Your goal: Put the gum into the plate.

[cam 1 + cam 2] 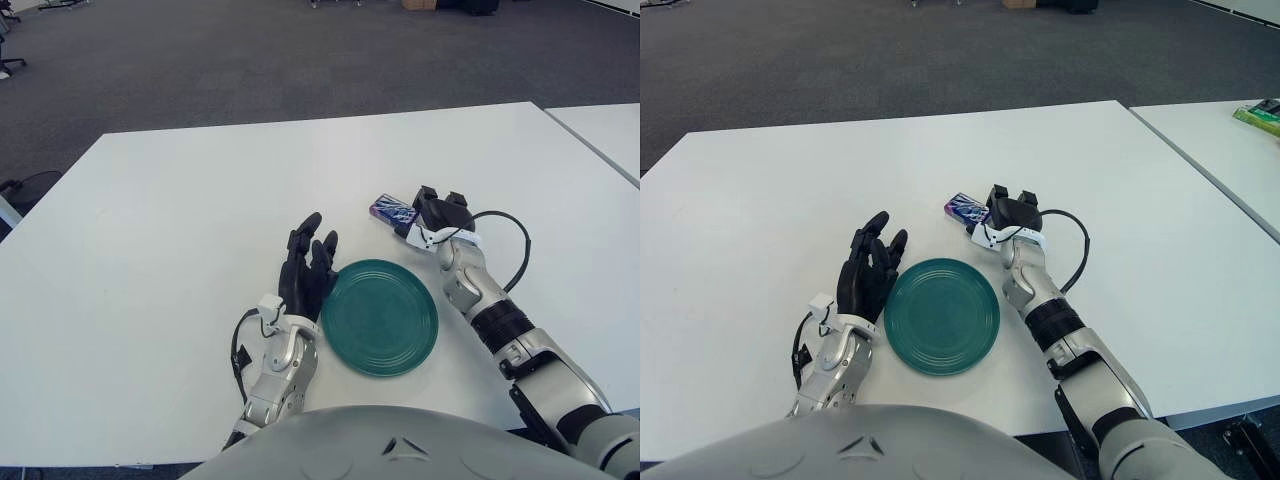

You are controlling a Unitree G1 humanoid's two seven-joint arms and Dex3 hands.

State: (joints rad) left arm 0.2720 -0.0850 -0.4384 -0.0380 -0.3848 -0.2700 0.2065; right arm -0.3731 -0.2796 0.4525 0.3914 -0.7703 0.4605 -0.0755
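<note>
Raised with its fingers spread, the left hand (306,262) is seen just left of the green plate (380,316) on the white table (160,230); beyond the plate's far edge the gum (392,211) is touched by the right hand (438,213), its fingers curled beside the pack, no firm grasp being visible

1. Right hand (1008,213) on white table (760,220), black fingers (997,194) pointing away from robot, right up against gum pack (966,209); grasp not clear.
2. Gum pack lies flat just left of those fingers, small purple-blue box.
3. Green plate (941,315) sits nearer the robot than the right fingers, down-left of them, apart from gum.
4. Left hand (868,275) just left of plate, its fingers (876,226) spread, straight, holding nothing; fingertips well left of gum.
5. Second table (1230,150) far right of right fingers, green item (1262,115) on it.
</note>
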